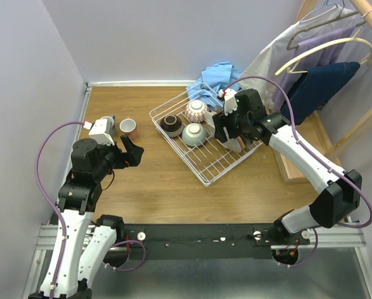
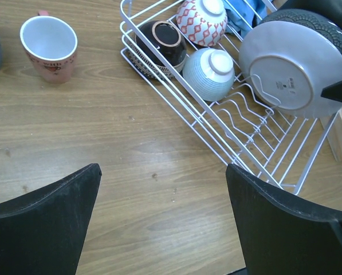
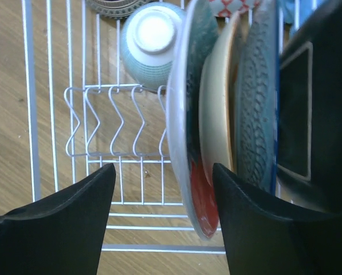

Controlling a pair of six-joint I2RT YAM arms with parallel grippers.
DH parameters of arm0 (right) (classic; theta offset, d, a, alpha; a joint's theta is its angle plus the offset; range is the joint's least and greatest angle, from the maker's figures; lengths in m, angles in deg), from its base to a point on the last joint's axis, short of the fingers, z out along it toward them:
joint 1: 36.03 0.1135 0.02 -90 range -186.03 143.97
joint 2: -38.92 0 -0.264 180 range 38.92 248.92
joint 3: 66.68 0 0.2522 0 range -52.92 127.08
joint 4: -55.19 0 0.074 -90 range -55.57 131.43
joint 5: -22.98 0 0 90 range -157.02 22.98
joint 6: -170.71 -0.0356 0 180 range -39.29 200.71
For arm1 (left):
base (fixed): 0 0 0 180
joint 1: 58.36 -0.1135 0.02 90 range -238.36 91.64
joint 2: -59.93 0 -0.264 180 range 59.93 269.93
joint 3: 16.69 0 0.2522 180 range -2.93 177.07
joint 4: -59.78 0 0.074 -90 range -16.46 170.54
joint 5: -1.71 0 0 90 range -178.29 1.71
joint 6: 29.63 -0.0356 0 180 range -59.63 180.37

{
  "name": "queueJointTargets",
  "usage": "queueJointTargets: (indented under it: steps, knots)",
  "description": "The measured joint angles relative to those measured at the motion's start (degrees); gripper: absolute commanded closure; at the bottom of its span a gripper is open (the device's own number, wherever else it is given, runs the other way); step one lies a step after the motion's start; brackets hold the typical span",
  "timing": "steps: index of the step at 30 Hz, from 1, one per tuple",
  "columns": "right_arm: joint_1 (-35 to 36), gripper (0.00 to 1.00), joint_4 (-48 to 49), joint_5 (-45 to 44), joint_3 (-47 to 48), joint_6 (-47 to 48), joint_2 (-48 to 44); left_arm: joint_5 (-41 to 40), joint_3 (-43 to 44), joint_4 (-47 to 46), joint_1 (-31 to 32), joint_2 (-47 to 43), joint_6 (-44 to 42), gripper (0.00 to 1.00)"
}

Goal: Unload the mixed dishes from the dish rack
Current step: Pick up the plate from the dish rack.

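The white wire dish rack (image 1: 205, 182) sits mid-table. Inside it lie a dark brown bowl (image 1: 171, 124), a red-patterned bowl (image 1: 196, 111) and a pale green bowl (image 1: 193, 134). Several plates stand upright at its right side. My right gripper (image 3: 165, 195) is open and straddles the outermost grey plate (image 3: 185, 132), whose inner face is red. The plate lies close against the right finger, with a wide gap to the left finger. Behind it stand a cream plate (image 3: 216, 103) and a dark textured plate (image 3: 254, 97). My left gripper (image 2: 162, 217) is open and empty over bare wood. An orange-red cup (image 1: 128, 128) and a grey cup (image 1: 108, 121) stand on the table.
A blue cloth (image 1: 217, 75) lies behind the rack. A wooden clothes rack (image 1: 326, 134) with hanging garments stands at the right. Purple walls close off the left and back of the table.
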Motion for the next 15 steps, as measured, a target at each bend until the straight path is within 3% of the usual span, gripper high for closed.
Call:
queueJointTargets:
  steps: [15]
  knots:
    - [-0.7,0.54,-0.3,5.0,0.0,2.5,3.7,3.9,0.0,-0.5,1.5,2.2,2.3,0.01]
